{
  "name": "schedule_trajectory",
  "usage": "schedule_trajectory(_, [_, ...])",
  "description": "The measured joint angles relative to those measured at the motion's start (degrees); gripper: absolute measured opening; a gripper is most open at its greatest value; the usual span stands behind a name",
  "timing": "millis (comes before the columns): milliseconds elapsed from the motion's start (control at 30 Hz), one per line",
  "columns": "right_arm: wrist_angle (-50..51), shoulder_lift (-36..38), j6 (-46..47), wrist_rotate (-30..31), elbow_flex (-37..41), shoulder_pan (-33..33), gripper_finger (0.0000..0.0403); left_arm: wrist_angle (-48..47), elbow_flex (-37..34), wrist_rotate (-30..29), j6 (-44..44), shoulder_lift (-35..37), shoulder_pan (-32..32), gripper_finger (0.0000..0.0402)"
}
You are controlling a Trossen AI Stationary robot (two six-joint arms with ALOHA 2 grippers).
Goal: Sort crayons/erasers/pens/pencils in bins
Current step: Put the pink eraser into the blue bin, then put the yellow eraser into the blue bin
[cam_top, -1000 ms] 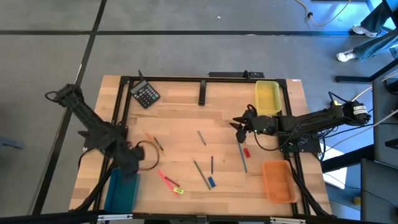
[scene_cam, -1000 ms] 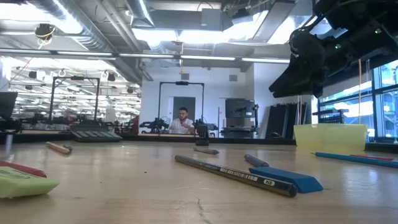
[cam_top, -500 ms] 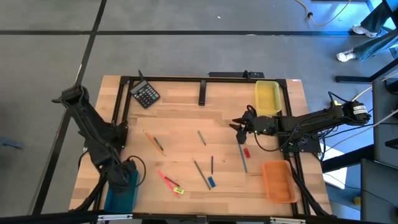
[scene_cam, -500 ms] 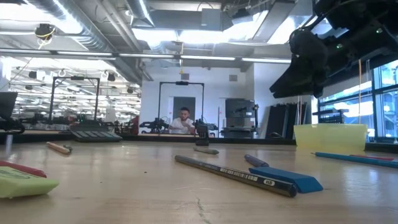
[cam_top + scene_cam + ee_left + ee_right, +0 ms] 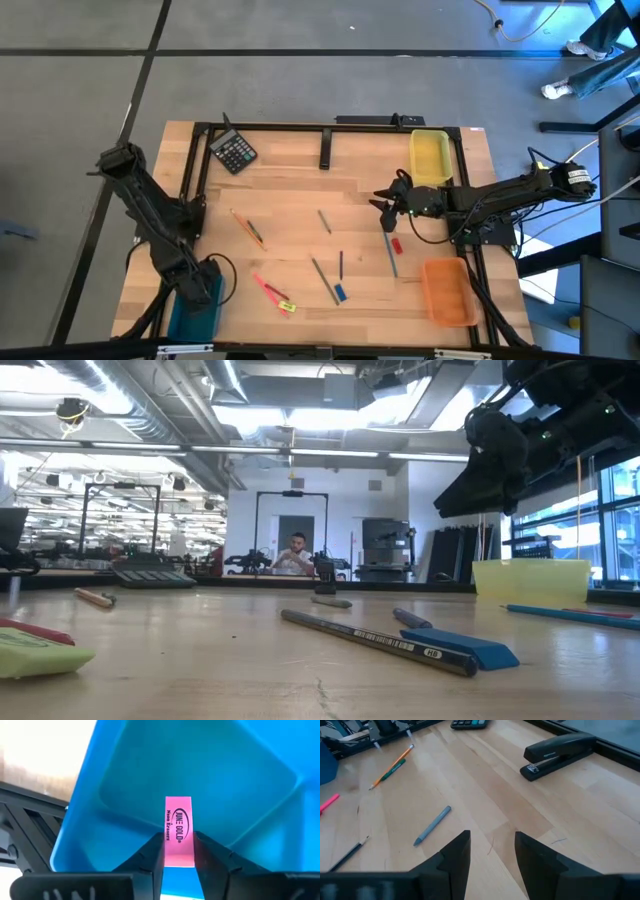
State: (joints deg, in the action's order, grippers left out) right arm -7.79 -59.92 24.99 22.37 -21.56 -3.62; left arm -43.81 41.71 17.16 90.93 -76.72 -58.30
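My left gripper (image 5: 200,283) hangs over the teal-blue bin (image 5: 240,780) at the table's near left corner, shut on a pink eraser (image 5: 178,827). My right gripper (image 5: 383,200) stands open above bare wood right of centre, with nothing between its fingers (image 5: 492,845). Below it a blue pen (image 5: 390,250) and a red eraser (image 5: 397,245) lie flat. A pink crayon (image 5: 268,289) and a yellow-green eraser (image 5: 287,306) lie near the front. A blue eraser (image 5: 340,292) lies beside a dark pencil (image 5: 323,280). My left gripper pinches the pink eraser by its two long sides, at the end nearer the wrist (image 5: 178,854), between its two fingers. The fingers point steeply down, along the eraser. The eraser sticks out past the fingertips, clear above the bin's floor.
A yellow bin (image 5: 430,160) stands at the far right and an orange bin (image 5: 447,290) at the near right. A calculator (image 5: 234,152) and a black stapler (image 5: 325,150) sit at the back. An orange pencil (image 5: 247,228) and a grey pen (image 5: 324,221) lie mid-table.
My left gripper has gone toward the table's near left corner and down, from beside the teal-blue bin to over it, and has tipped to point more steeply down.
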Motion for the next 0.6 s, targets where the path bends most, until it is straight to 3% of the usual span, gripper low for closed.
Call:
schedule_trajectory(300, [1.2, 0.0, 0.0, 0.5, 0.0, 0.0, 0.0157, 0.0, 0.0, 0.0, 0.0, -0.6, 0.3, 0.0138])
schedule_trajectory(600, [3.3, 0.0, 0.3, 2.6, 0.0, 0.0, 0.0157, -4.2, 2.7, 12.1, 0.0, -0.4, 2.4, 0.0142])
